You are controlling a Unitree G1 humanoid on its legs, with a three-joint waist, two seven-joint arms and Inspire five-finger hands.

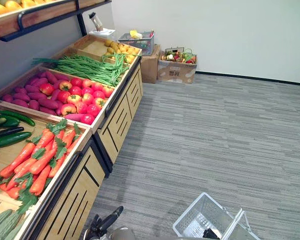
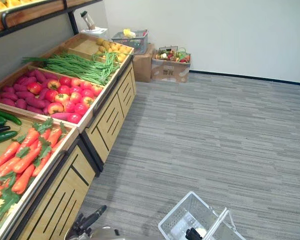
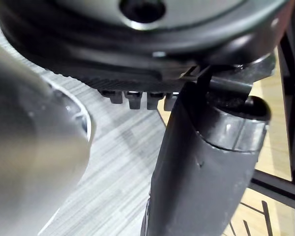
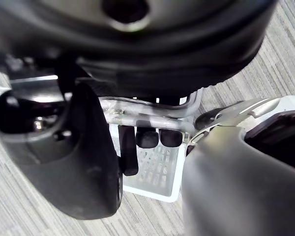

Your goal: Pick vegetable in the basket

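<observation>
A white plastic basket (image 1: 200, 216) hangs low over the floor at the lower right, and it looks empty. My right hand (image 1: 210, 233) is shut on its grey metal handle (image 4: 152, 120), with the fingers (image 4: 160, 138) curled round the bar. My left hand (image 1: 106, 221) is low at the bottom centre, beside the shelf front, fingers relaxed and holding nothing. The wooden produce shelf on the left holds carrots (image 1: 37, 160) nearest me, dark green cucumbers (image 1: 7, 131) beside them, and long green beans (image 1: 90, 67) farther back.
Red apples (image 1: 82, 97) and purple sweet potatoes (image 1: 30, 92) lie in the middle bin, with yellow fruit (image 1: 121, 49) beyond. A grey wire basket (image 1: 139, 42) on a box and a cardboard box (image 1: 177, 69) of produce stand by the far wall. Grey floor spreads to the right.
</observation>
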